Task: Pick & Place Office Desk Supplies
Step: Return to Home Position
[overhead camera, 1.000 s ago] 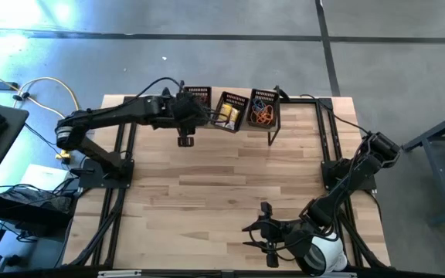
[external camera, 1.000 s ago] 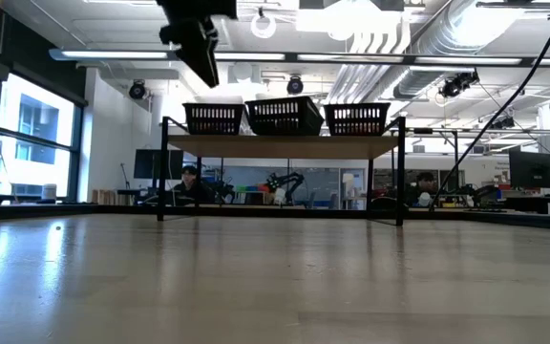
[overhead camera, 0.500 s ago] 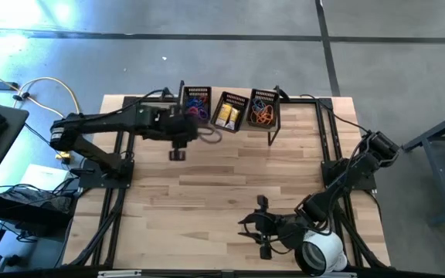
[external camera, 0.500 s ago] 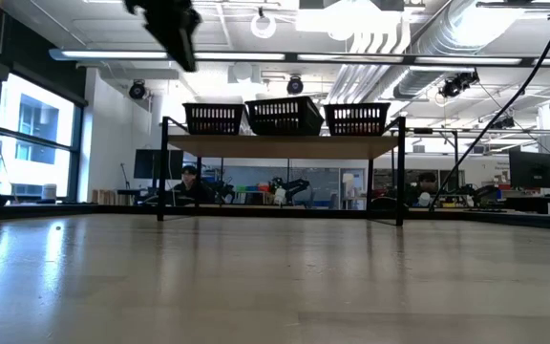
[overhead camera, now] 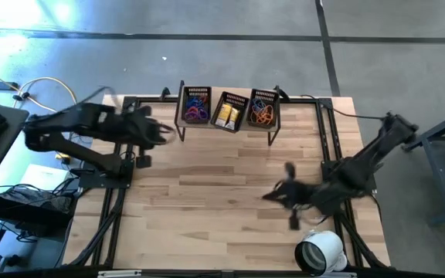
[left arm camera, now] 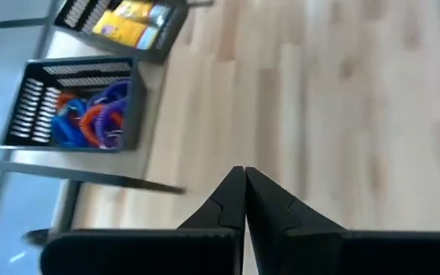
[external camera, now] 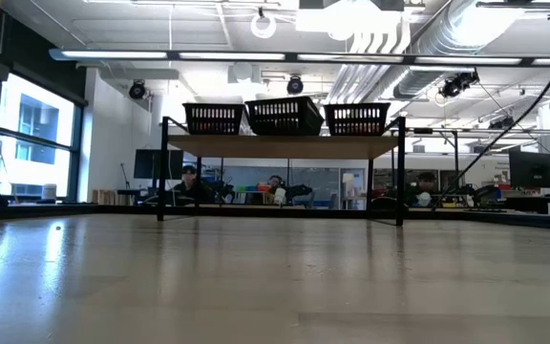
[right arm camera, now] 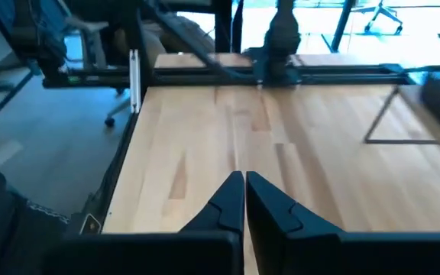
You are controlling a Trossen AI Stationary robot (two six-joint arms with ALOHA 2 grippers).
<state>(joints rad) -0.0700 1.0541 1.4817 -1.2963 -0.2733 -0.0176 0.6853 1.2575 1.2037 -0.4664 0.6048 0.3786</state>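
Three black mesh baskets stand on a raised shelf at the table's far edge. The left one (overhead camera: 197, 104) holds purple and blue loops (left arm camera: 90, 118), the middle one (overhead camera: 229, 113) yellow-and-white packets (left arm camera: 132, 19), the right one (overhead camera: 263, 110) orange-red bands. My left gripper (left arm camera: 243, 174) is shut and holds nothing; it hangs over the table's far left (overhead camera: 165, 133), left of the shelf. My right gripper (right arm camera: 243, 178) is also shut with nothing in it, above the table's near right part (overhead camera: 273, 194). Neither gripper shows in the low view.
A large white tape roll (overhead camera: 321, 253) lies at the near right corner. The shelf's black legs (overhead camera: 181, 116) stand on the table below the baskets. Bare wood (overhead camera: 222, 177) stretches between the two arms. People sit in the room beyond the table (external camera: 191, 182).
My left gripper has drawn back from the baskets toward the table's left edge and risen out of the low view. My right gripper has left the tape roll at the near edge, rising and going toward the far edge.
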